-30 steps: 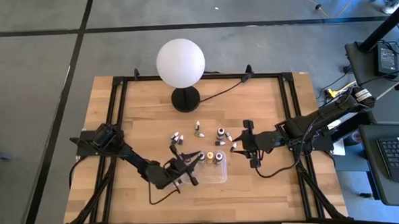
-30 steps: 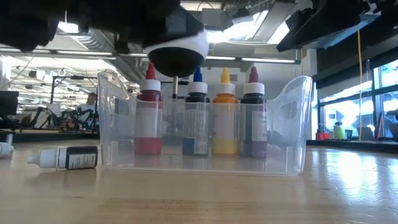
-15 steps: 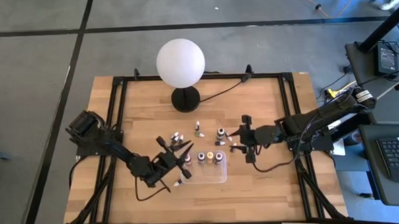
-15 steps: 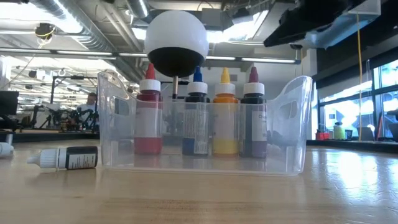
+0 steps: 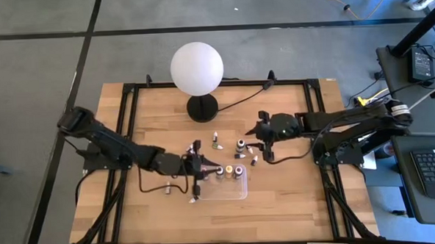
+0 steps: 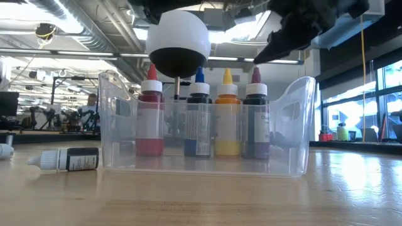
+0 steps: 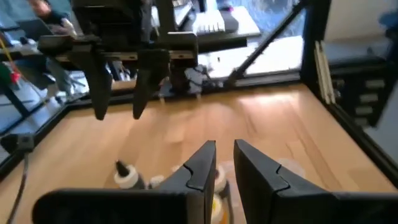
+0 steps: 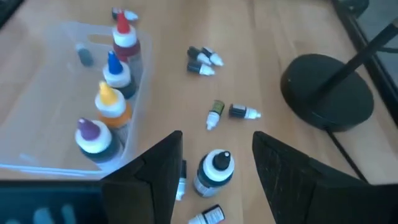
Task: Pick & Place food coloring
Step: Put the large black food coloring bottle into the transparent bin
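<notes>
Your right gripper (image 8: 214,165) hangs with its fingers spread wide over an upright dark food-coloring bottle with a white collar and black tip (image 8: 213,169), which stands on the wooden table (image 5: 294,199) between the clear rectangular plastic tray (image 6: 295,125) and the black base (image 8: 326,90) of the white globe lamp (image 5: 197,68). Nothing is between the fingers yet, so you look to be at the reach of a pick, not the grasp.

Inside the tray, four larger bottles stand in a row: red (image 6: 150,113), blue (image 6: 198,116), yellow (image 6: 227,116) and dark purple (image 6: 255,116). More small bottles lie loose on the wood beyond the target, among them a pair lying side by side (image 8: 202,61) and a black one with a white cap (image 8: 244,112). Another small one lies on its side just outside the tray (image 6: 65,159).

Your left gripper (image 7: 224,163) hovers high over the tray's edge, fingers nearly together with a thin gap; I see nothing held, though the view there is cramped.

Next, bring the right gripper straight down so the fingers straddle the bottle's body below the collar, then close. It stands upright and narrow, so an off-centre touch would likely tip it.
</notes>
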### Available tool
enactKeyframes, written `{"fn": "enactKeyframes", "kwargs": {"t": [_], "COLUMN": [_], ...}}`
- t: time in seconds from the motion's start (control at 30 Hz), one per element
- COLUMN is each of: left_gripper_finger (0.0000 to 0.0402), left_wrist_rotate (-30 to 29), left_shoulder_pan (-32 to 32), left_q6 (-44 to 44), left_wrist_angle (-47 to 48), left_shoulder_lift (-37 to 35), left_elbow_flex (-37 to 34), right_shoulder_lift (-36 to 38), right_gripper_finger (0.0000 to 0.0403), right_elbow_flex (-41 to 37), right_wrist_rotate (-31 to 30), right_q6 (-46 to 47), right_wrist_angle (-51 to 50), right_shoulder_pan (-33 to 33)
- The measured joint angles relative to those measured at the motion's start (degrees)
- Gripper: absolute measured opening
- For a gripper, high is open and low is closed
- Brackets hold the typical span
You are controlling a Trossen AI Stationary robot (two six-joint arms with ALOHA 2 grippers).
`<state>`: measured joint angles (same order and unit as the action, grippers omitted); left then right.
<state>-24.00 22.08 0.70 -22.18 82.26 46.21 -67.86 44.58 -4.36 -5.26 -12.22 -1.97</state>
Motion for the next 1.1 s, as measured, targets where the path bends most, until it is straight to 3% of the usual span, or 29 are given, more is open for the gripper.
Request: {"fn": "enactKeyframes", "kwargs": {"t": [0.23, 0.6, 0.9, 1.1], "left_gripper_finger": [0.0052, 0.0053, 0.0056, 0.0052], "left_wrist_rotate": [6.0, 9.5, 7.4, 7.0], "left_shoulder_pan": [-0.2, -2.8, -2.6, -2.7], "left_q6": [1.0, -1.4, 0.1, 0.1], "left_wrist_angle": [9.1, -17.4, -17.4, -16.6], "left_shoulder_lift": [-6.7, -8.7, -8.7, -8.7], "left_elbow_flex": [-0.5, -16.1, -16.7, -16.7], "right_shoulder_lift": [-6.5, -13.0, -13.5, -14.6], "right_gripper_finger": [0.0197, 0.0197, 0.0196, 0.0158], "right_elbow_flex": [0.0, 2.6, 2.8, 2.8], "right_wrist_rotate": [2.4, 5.1, 6.0, 6.0], "right_q6": [-0.1, -0.4, 2.0, 1.9], "right_wrist_angle": [1.5, 1.7, -0.1, 0.0], "right_shoulder_pan": [2.8, 4.5, 5.7, 5.9]}}
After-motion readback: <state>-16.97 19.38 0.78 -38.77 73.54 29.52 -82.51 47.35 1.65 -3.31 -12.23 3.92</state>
